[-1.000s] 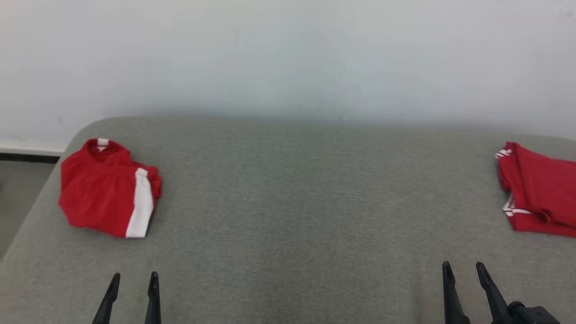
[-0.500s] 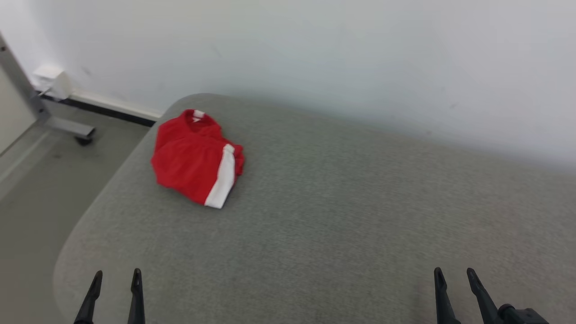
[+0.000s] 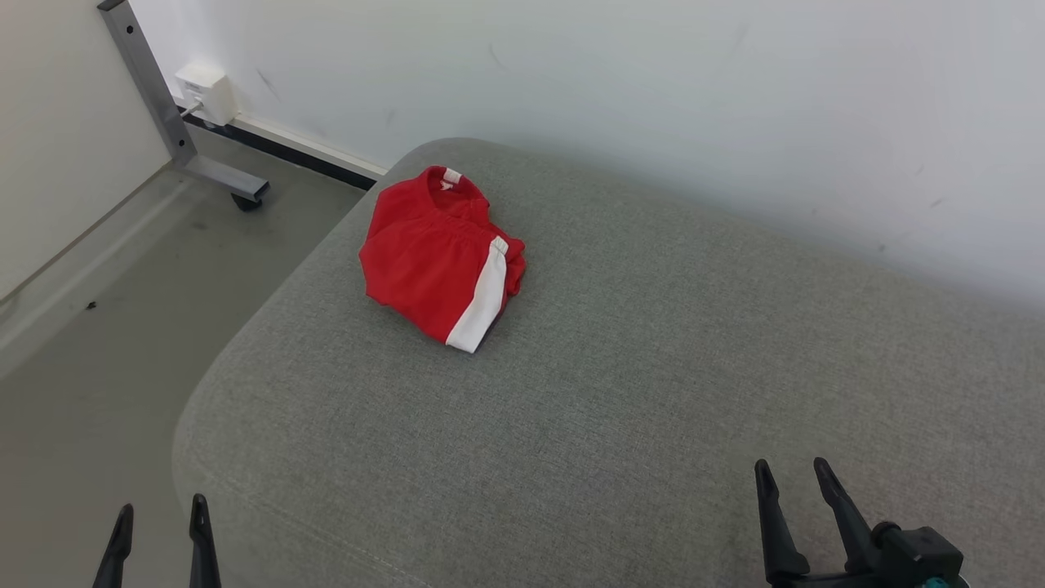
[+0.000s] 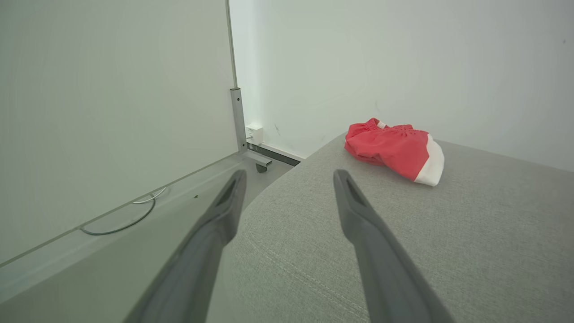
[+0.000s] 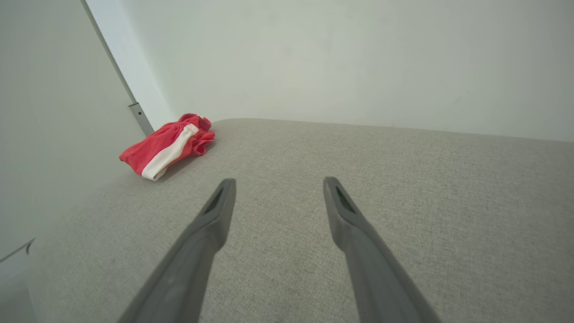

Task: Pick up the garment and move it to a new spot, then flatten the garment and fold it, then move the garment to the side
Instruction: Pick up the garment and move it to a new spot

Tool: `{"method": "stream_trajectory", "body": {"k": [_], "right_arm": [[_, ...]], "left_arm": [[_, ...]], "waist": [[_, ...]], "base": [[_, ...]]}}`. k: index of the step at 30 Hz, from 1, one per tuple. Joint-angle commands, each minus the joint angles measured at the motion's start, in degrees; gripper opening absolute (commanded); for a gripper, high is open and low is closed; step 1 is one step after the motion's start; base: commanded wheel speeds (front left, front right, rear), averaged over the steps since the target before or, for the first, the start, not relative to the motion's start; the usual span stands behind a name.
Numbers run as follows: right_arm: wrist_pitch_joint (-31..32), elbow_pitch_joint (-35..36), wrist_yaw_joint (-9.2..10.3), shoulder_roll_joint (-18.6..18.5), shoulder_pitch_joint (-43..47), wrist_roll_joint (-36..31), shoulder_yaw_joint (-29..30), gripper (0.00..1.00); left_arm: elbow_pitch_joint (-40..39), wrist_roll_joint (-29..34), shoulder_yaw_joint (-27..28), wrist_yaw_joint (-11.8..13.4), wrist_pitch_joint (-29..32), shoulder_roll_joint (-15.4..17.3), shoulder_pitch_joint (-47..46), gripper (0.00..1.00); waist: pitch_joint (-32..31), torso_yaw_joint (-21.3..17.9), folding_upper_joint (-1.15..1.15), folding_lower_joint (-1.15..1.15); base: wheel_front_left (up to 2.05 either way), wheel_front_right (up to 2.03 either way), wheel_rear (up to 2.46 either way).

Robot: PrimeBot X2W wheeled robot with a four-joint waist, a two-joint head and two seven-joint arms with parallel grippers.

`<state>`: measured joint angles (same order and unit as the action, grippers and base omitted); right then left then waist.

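The head camera has swung left; the things have not moved. The bunched red shorts (image 3: 437, 257) lie near the far left corner of the grey cushion (image 3: 620, 392). The left claw (image 3: 160, 508) and right claw (image 3: 792, 467) stand wide and empty, well short of them. The best approach is probably to come in low and pinch the waistband edge.

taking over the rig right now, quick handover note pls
left pincer: open, empty, at the near left edge of the grey cushion.
right pincer: open, empty, over the cushion's near side.
red garment, white stripe: bunched near the cushion's far left corner, neither pincer touching it.
done: no step visibly started.
left: pick up, move, flatten, fold, set aside.
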<state>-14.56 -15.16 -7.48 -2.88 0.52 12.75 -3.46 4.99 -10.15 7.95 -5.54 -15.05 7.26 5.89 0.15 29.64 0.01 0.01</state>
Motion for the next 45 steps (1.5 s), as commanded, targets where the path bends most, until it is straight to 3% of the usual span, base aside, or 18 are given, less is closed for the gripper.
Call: {"method": "stream_trajectory", "body": {"k": [1, 9, 16, 28, 34, 45], "right_arm": [[0.03, 0.05, 0.00, -0.01, -0.53, -0.14, -0.09, 1.00], [-0.22, 0.67, 0.00, -0.04, 0.29, -1.26, 2.72, 1.00], [1.28, 4.27, 0.00, -1.71, -2.76, -3.24, 5.40, 1.00], [2.12, 10.86, 0.00, -3.15, -5.54, -4.38, 13.41, 1.00], [2.36, 13.34, 0.00, -2.23, -5.66, -4.83, 15.16, 1.00], [3.74, 16.16, 0.00, -2.57, -6.55, -5.46, 16.13, 1.00]], "left_arm": [[-0.30, 0.06, 0.21, 0.17, -0.18, -0.28, 0.35, 1.00], [2.02, -1.18, -0.35, -0.45, -0.12, 0.72, -4.84, 1.00], [4.99, -3.91, -0.40, -1.31, 2.04, 5.16, -19.85, 1.00], [13.47, -9.54, 3.03, -1.71, 7.95, 16.80, -46.66, 1.00], [22.64, -10.17, 2.93, -1.88, 9.65, 21.32, -52.16, 1.00], [39.46, -13.12, 0.83, -1.82, 14.69, 23.56, -55.97, 1.00]], "waist": [[0.12, 0.10, -0.01, -0.01], [1.25, -1.62, -0.01, -0.01], [7.69, -11.04, -0.01, -0.01], [19.79, -27.20, -0.01, -0.01], [22.90, -30.45, -0.01, -0.01], [25.26, -31.68, -0.01, -0.01]], "base": [[0.00, 0.00, 0.00], [0.00, 0.00, 0.00], [0.00, 0.00, 0.00], [0.00, 0.00, 0.00], [0.00, 0.00, 0.00], [0.00, 0.00, 0.00]]}}
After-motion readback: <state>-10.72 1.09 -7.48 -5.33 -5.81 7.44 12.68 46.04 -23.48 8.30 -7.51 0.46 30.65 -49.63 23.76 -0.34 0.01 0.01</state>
